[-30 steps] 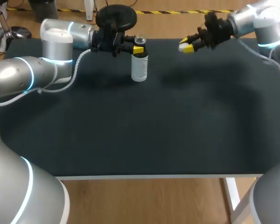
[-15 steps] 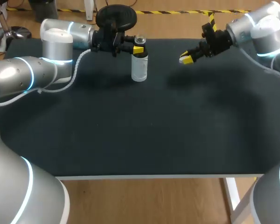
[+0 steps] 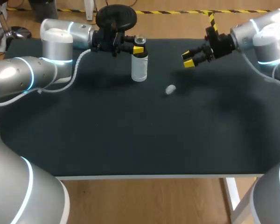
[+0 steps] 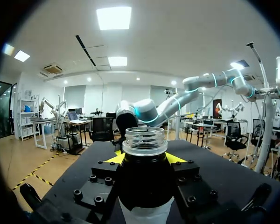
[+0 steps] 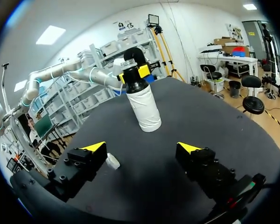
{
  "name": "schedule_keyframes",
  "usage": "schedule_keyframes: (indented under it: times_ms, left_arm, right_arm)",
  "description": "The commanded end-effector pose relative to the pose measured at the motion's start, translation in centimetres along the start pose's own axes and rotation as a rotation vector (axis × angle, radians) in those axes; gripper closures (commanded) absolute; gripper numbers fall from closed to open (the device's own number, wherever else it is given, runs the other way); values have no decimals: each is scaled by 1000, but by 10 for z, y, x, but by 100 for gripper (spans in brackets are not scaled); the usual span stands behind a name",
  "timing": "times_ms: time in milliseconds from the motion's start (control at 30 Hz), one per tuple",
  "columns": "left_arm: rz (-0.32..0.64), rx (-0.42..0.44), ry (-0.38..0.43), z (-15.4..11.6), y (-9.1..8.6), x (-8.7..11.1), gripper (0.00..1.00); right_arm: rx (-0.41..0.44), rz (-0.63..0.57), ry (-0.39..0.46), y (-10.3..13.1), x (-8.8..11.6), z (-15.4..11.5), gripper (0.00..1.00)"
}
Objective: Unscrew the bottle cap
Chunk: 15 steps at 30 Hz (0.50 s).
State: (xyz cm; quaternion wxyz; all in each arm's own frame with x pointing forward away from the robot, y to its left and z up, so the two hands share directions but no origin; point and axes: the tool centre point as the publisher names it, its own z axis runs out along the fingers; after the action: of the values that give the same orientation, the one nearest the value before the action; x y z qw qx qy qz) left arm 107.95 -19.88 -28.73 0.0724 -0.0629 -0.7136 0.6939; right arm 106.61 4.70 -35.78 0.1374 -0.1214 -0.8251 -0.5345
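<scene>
A clear bottle [image 3: 139, 63] with a white label stands upright at the back of the black table [image 3: 130, 130]. Its mouth [image 4: 144, 140] is bare, with no cap on it. My left gripper [image 3: 138, 48] is shut on the bottle's dark neck, one yellow tip on each side [image 4: 144, 158]. The small white cap [image 3: 170, 89] lies on the table to the right of the bottle. My right gripper [image 3: 190, 59] hangs above the table further right, open and holding nothing. In the right wrist view the cap [image 5: 112, 161] shows beside one finger of that gripper [image 5: 142, 148], and the bottle [image 5: 143, 107] stands ahead.
A black round stool seat [image 3: 115, 17] stands just behind the table's back edge, near my left wrist. The table bears nothing besides the bottle and the cap.
My right gripper has opened and the white cap it held has dropped to the table. That arm swung slightly toward the right. The left arm and the bottle have stayed still.
</scene>
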Motion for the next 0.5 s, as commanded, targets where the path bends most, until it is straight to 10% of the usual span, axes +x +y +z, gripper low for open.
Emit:
schedule_keyframes:
  times_ms: [33,333,367,400,500]
  left_arm:
    - [0,2,5,0,2,-3,100]
    - [0,2,5,0,2,-3,100]
    - [0,2,5,0,2,-3,67]
    - [0,2,5,0,2,-3,3]
    - [0,2,5,0,2,-3,0]
  right_arm:
    - [-7,-5,-231,4,8,-1,0]
    - [-7,-8,-227,5,8,0,0]
    - [-7,-8,-227,5,8,0,0]
    - [-7,-8,-227,5,8,0,0]
    - [-7,-8,-227,5,8,0,0]
